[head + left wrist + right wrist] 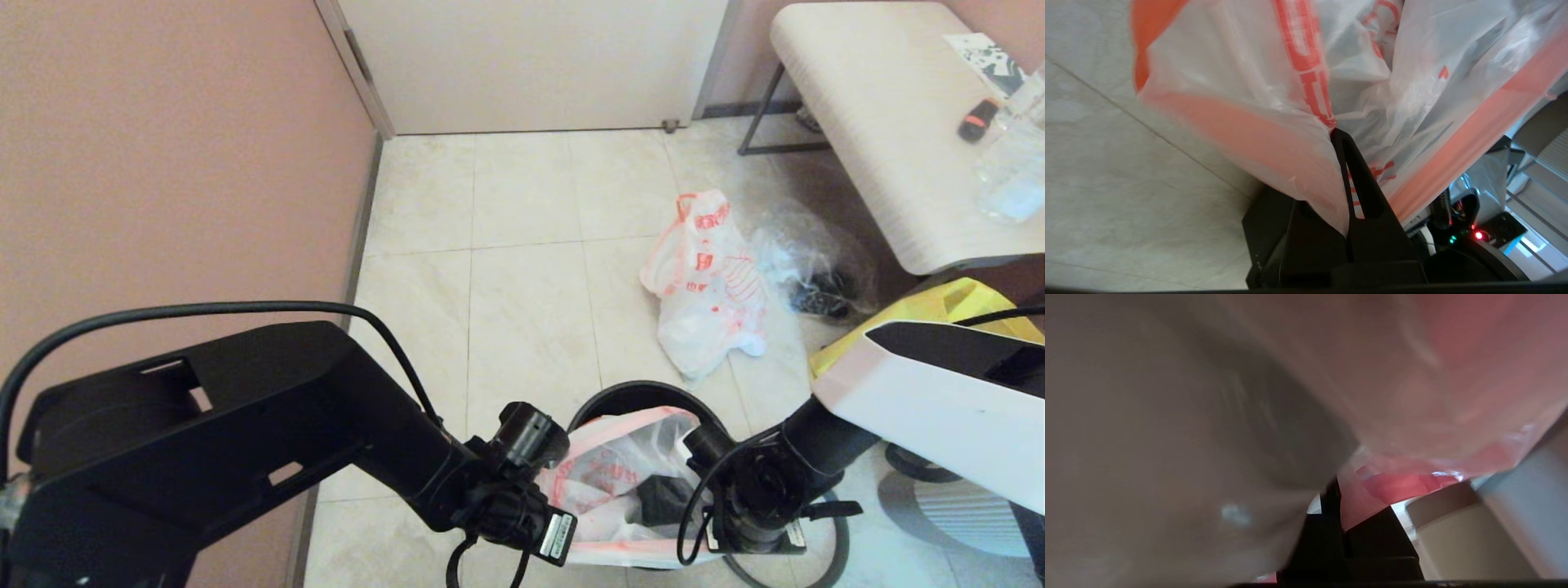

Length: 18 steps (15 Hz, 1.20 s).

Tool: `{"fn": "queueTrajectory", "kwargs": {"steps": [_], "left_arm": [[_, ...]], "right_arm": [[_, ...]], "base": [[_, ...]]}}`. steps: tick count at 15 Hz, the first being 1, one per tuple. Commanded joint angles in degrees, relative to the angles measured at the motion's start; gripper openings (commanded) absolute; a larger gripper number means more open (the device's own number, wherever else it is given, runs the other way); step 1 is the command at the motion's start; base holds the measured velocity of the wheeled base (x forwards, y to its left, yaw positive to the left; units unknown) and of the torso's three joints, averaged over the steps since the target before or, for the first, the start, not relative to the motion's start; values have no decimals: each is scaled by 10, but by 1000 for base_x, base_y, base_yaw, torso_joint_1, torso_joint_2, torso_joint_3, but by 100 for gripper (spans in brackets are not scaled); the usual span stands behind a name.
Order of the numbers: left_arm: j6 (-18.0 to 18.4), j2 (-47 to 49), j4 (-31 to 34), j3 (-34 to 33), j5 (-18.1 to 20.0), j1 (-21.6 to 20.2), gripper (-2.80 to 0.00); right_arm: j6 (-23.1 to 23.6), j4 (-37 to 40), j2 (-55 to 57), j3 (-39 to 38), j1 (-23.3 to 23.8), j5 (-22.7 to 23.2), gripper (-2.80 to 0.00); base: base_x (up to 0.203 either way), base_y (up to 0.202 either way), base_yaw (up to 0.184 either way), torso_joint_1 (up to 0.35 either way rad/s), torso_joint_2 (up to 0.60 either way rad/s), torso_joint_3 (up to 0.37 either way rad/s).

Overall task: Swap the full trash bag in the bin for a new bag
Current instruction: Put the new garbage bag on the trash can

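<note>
The new bag [612,465], thin white film with a pink-red band along its mouth, is held spread over the black bin [629,396] near my base. My left gripper [559,490] is shut on the bag's left edge; in the left wrist view the film [1274,134] runs pinched between the black fingertips [1337,136]. On the bag's right edge my right gripper [673,494] is shut too, with the pink band [1412,486] caught between its fingers [1331,498]. The full trash bag [710,278], white with orange-red print and loop handles, lies on the floor beyond the bin.
A clear bag with dark contents [808,269] lies right of the full bag, under a pale bench [873,122]. A yellow tote [922,314] and a grey ribbed object [963,514] stand at the right. A pink wall [163,163] runs along the left, with a door [531,57] ahead.
</note>
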<state>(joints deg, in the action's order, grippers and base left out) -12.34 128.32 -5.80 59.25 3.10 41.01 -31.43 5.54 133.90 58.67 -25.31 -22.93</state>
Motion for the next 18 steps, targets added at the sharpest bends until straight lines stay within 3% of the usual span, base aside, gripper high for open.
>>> {"fn": "queueTrajectory", "kwargs": {"steps": [1,5,11,14,16,18], "left_arm": [[-1,4,-2,5,2,-12,-280],[6,-34,-2,-24,-3,-56,-280],[46,-73,-11,-82,-1,-161,-280],[49,-63,-36,-57,-1,-216,-280],[50,-61,-40,-46,-1,-230,-280],[49,-52,-41,-39,-1,-229,-280]], "right_arm": [[9,-4,29,60,-7,1,-280],[34,8,7,133,-40,-6,-280],[34,108,6,296,-105,-6,-280],[35,160,50,423,-122,-6,-280],[34,213,97,515,-129,-6,-280],[32,247,117,535,-137,-6,-280]], "base": [[0,0,0,0,0,0],[0,0,0,0,0,0],[0,0,0,0,0,0],[0,0,0,0,0,0],[0,0,0,0,0,0],[0,0,0,0,0,0]]}}
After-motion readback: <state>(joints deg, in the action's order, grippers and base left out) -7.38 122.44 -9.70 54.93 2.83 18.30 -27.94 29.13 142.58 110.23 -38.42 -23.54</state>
